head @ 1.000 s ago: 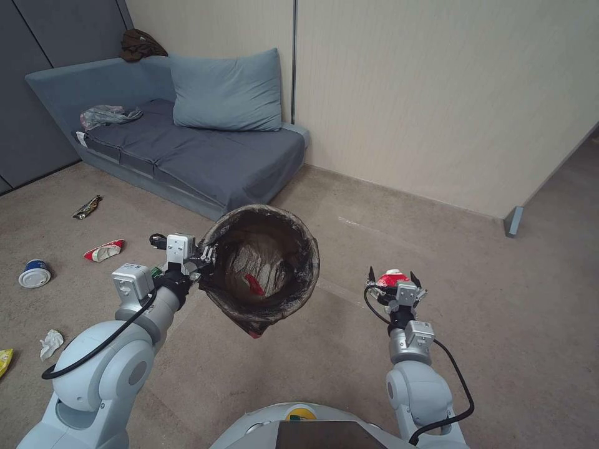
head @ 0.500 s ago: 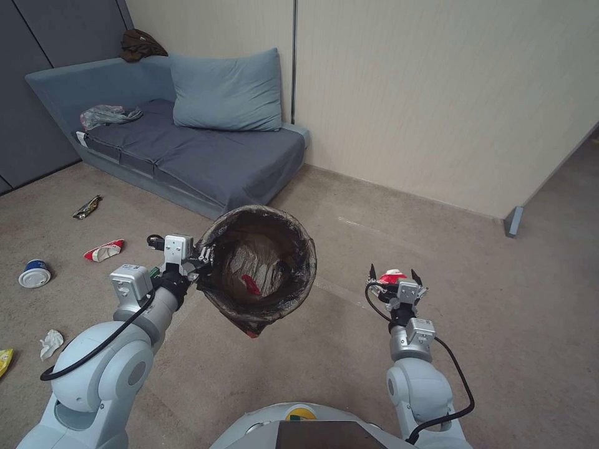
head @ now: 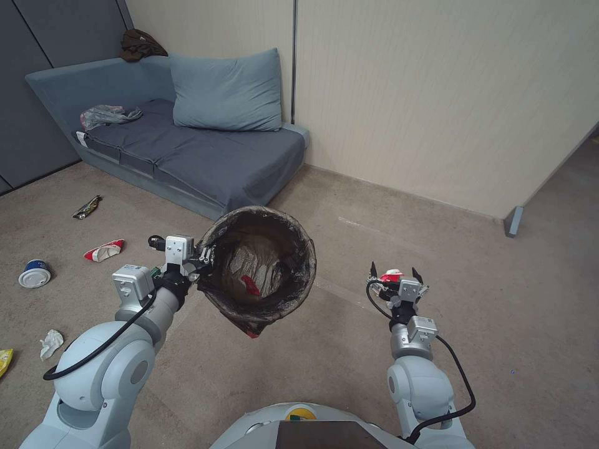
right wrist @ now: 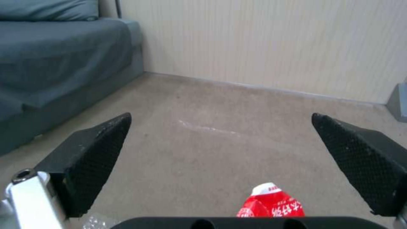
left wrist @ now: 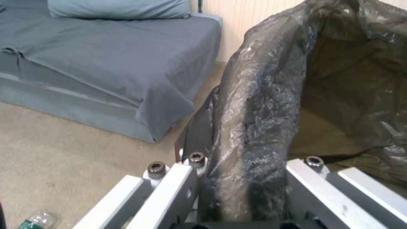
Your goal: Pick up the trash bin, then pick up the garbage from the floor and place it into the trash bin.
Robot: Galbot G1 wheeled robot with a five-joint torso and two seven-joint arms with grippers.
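The trash bin (head: 293,249), lined with a dark bag, hangs tilted above the floor (head: 324,368). My left gripper (head: 203,255) is shut on its left rim, and the bagged rim (left wrist: 254,127) sits between its jaws (left wrist: 246,181). A red scrap (head: 251,285) lies inside the bin. My right gripper (head: 394,269) is low at the right and open, its black fingers (right wrist: 97,149) spread wide. A crushed red-white cup (right wrist: 271,203) lies on the carpet under it (head: 392,275).
More garbage lies at the left: a red-white cup (head: 104,251), a blue-white cup (head: 34,273), a shiny wrapper (head: 87,207), white paper (head: 51,343), a yellow wrapper (head: 5,360) and a bottle (left wrist: 36,221). A grey sofa (head: 206,156) stands ahead, with a wall behind.
My right gripper has shifted slightly over the red-white cup, which now shows less between its fingers. The bin has moved a little in the left gripper.
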